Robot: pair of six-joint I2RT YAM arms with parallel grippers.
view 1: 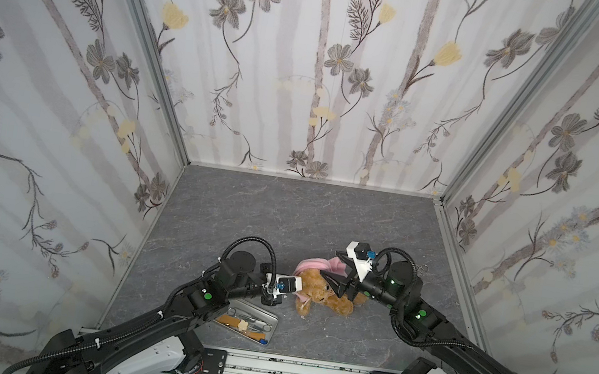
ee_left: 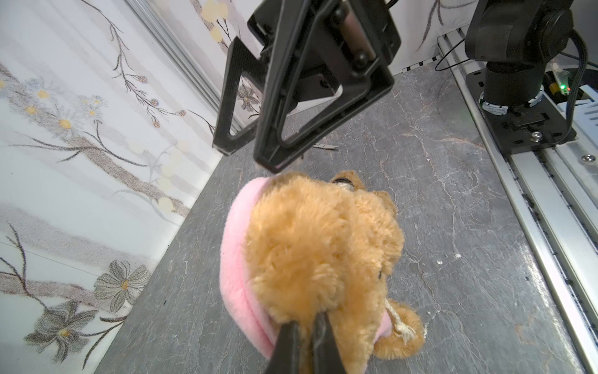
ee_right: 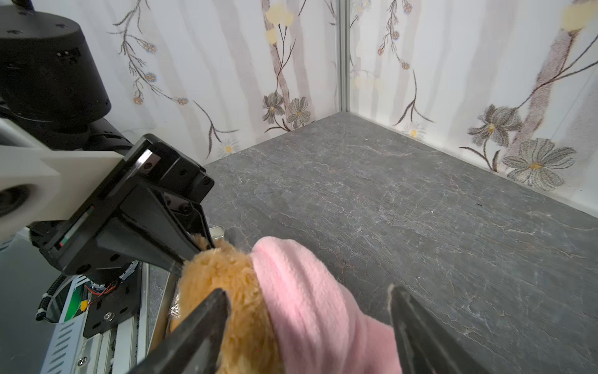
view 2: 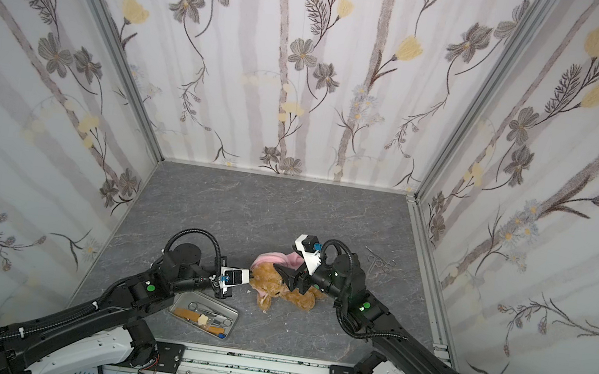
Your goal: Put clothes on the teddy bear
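Observation:
The golden-brown teddy bear (view 1: pixel 315 291) (view 2: pixel 269 277) lies on its side mid-table. A pink shirt (view 1: pixel 308 267) (view 2: pixel 268 258) is bunched around its head and back. My left gripper (view 1: pixel 292 289) (ee_left: pixel 305 323) is shut on a tuft of the teddy bear's (ee_left: pixel 317 246) fur beside the pink shirt (ee_left: pixel 236 259). My right gripper (view 1: pixel 331 266) (ee_right: pixel 304 299) stands open over the toy. Its jaws straddle the teddy bear (ee_right: pixel 226 272) and the pink shirt (ee_right: pixel 291 291): one finger touches fur, the other is clear of the cloth.
A metal tray (view 1: pixel 260 309) (view 2: pixel 214 303) holding small tools sits under my left arm, near the front. Metal scissors (view 2: pixel 378 263) lie at the right, beyond my right arm. Patterned walls close in three sides, and a rail runs along the front edge.

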